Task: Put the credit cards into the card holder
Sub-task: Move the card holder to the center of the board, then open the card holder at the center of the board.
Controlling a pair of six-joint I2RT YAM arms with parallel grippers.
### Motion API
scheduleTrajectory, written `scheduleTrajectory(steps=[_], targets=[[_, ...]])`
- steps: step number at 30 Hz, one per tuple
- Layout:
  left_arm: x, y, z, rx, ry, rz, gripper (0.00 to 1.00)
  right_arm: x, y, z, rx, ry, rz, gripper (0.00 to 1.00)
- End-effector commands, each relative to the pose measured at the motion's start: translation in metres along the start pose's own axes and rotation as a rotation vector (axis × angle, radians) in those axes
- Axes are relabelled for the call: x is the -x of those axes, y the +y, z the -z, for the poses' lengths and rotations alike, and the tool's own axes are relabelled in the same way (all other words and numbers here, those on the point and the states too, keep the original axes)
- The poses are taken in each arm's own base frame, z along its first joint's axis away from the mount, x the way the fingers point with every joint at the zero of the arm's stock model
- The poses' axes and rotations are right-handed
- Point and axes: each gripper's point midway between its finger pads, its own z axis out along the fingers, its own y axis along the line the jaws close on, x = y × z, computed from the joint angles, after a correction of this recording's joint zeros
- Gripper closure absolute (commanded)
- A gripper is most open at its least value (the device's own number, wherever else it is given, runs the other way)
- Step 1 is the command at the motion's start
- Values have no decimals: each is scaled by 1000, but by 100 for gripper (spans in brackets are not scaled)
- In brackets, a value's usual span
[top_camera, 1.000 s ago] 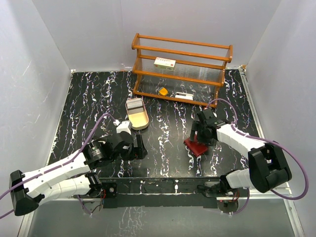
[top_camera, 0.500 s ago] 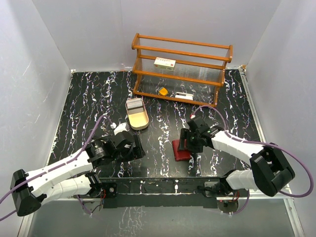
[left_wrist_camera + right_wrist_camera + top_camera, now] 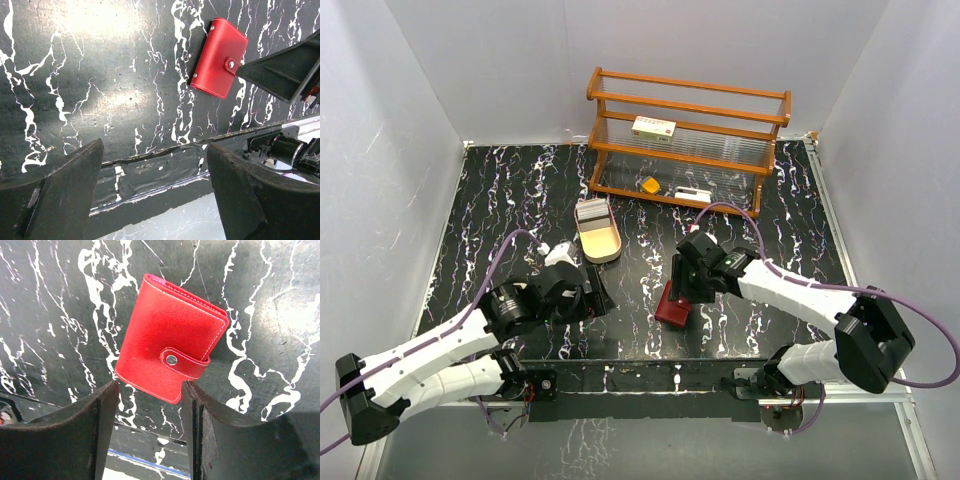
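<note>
Top external view: the right hand has slid the closed red card holder leftward, nearer the wooden tray. Its fingers are narrowing astride the holder's corner, grip uncertain. The left hand is wide open and empty. The credit cards lie in the tray, and the holder is not yet unsnapped.

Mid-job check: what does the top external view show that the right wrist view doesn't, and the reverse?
Top only: the tan oval wooden tray holding grey cards, the brown wooden rack, the left claw. Right wrist only: a clear view of the metal snap, fastened shut. Both: the red folding card holder on the black marbled table, right claw flanking one end.
</note>
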Motion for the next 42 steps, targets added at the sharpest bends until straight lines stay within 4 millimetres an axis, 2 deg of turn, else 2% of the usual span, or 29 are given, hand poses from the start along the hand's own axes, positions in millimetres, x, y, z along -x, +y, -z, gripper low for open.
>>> scheduleTrajectory(steps=[1,6,11,24,27,37,42], targets=[[14,2,11,0,-58,-3,16,24,12,16,-12,-103,-67,51],[12,4,12,15,-48,-23,15,27,5,5,-77,-137,-147,56],[10,10,12,38,-42,-30,15,31,-2,-3,-135,-151,-154,58],[10,16,14,37,-59,-22,15,12,-17,-31,-236,-93,-107,59],[11,16,14,35,-61,-23,14,10,-20,-33,-253,-87,-84,66],[1,18,3,66,-17,-25,16,13,-20,-22,-257,-122,13,100],[-6,20,-5,78,6,-4,20,11,-8,-21,-174,-137,88,100]])
